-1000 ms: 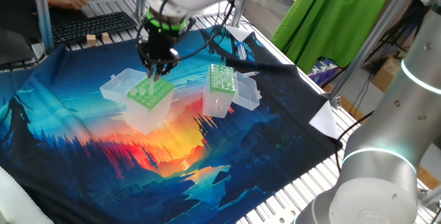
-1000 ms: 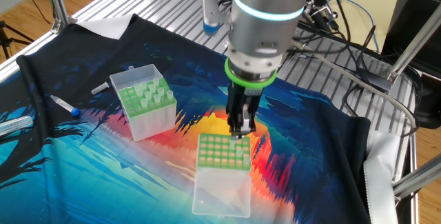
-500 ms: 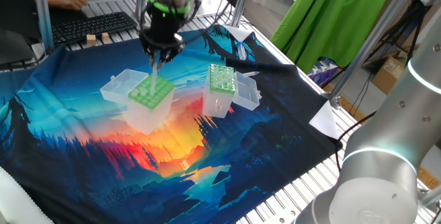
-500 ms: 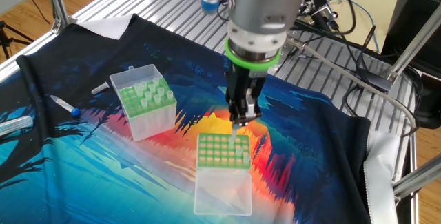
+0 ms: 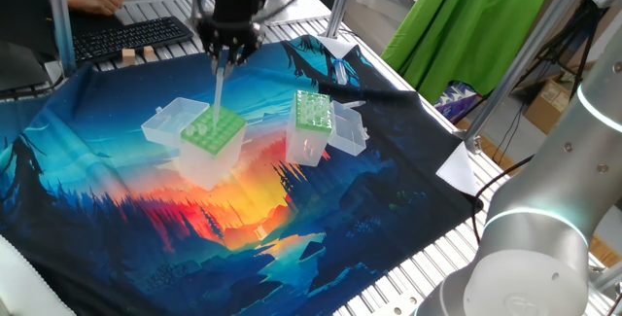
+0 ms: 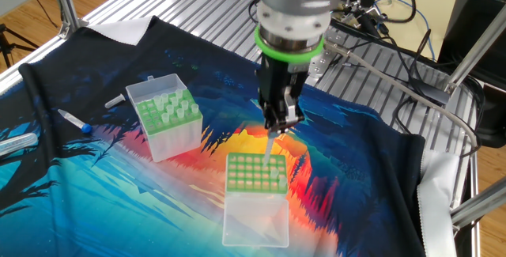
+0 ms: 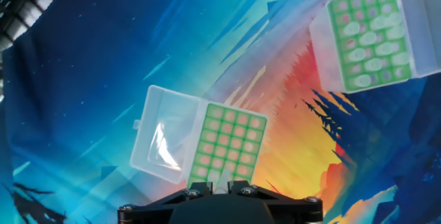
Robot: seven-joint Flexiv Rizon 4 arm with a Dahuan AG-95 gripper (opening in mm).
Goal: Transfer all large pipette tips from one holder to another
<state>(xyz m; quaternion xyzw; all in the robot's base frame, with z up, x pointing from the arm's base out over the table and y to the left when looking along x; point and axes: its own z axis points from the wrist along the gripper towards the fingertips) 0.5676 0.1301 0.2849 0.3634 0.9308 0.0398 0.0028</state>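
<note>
My gripper [image 5: 225,55] [image 6: 277,124] [image 7: 213,186] is shut on a large pipette tip [image 5: 218,87] [image 6: 269,146] that hangs straight down from the fingers. Its point is just above the one holder [image 5: 212,133] [image 6: 254,174] [image 7: 227,145], the box with the wide-holed light-green top and its clear lid folded open. In the hand view the tip shows only as a whitish stub between the jaws. Another holder [image 5: 313,114] [image 6: 166,115] [image 7: 365,38], narrower, stands apart to the side with several tips upright in it.
Both boxes sit on a printed cloth over a slatted metal table. A marker [image 6: 75,119] and a clear tube [image 6: 16,142] lie near the narrow box. A keyboard [image 5: 126,34] is at the back, and frame posts [image 6: 67,0] and cables [image 6: 395,59] ring the table.
The gripper has risen straight up from the wide-holed holder, drawing the tip up out of its hole. The boxes have not moved.
</note>
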